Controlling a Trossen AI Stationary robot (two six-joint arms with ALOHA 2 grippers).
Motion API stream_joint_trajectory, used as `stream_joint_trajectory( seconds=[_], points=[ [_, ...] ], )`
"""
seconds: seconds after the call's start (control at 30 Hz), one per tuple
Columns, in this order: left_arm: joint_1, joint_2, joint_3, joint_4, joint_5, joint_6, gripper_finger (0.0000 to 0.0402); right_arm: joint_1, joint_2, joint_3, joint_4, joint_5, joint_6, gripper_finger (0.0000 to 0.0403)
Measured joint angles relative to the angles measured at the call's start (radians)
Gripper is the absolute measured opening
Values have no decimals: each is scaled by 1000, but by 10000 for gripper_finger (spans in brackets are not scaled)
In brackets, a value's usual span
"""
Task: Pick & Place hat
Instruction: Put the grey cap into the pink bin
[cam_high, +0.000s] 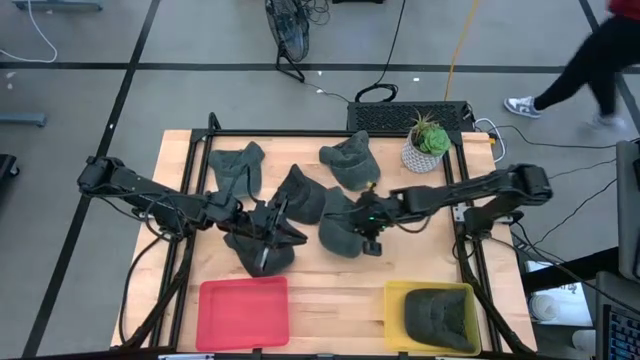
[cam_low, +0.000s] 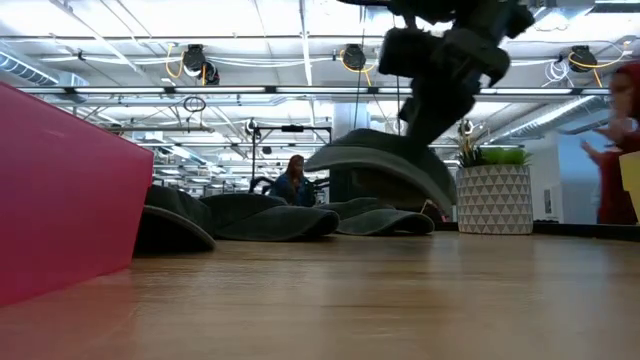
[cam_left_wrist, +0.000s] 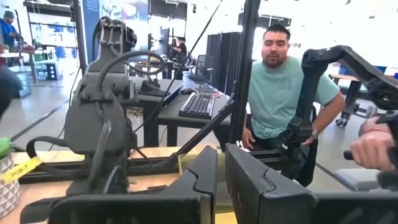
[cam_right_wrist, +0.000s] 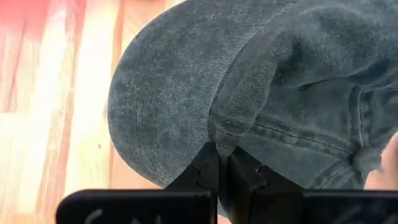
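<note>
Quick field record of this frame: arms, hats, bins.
right gripper: shut on a fold of the held hat, mid-table
held hat: dark grey, brim off the wood in the low view
left gripper: mid-table over another hat; hold unclear
loose hats: three at the table's far side
yellow bin: near edge, right; one hat inside
red bin: near edge, left; no hat in it
potted plant: far right corner
</note>
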Motion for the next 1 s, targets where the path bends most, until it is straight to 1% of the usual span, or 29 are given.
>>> stream_joint_trajectory(
  seconds=[0.17,0.37,0.6,0.7,0.8,1.0],
  points=[
    [-4,0,0,0,-1,3,37,3,99,81,23,-25,-52,4],
    [-4,0,0,-6,-1,-7,37,0,196,94,89,-50,-101,4],
    [-4,1,0,-58,-2,-18,37,0,226,95,110,-46,-149,7],
    [-4,1,0,-72,-2,-7,37,0,211,95,123,-42,-160,25],
    [-4,1,0,-83,-2,-4,37,0,178,94,147,-18,-165,54],
    [-4,1,1,-111,-7,14,37,0,71,94,147,-15,-160,111]
  ],
)
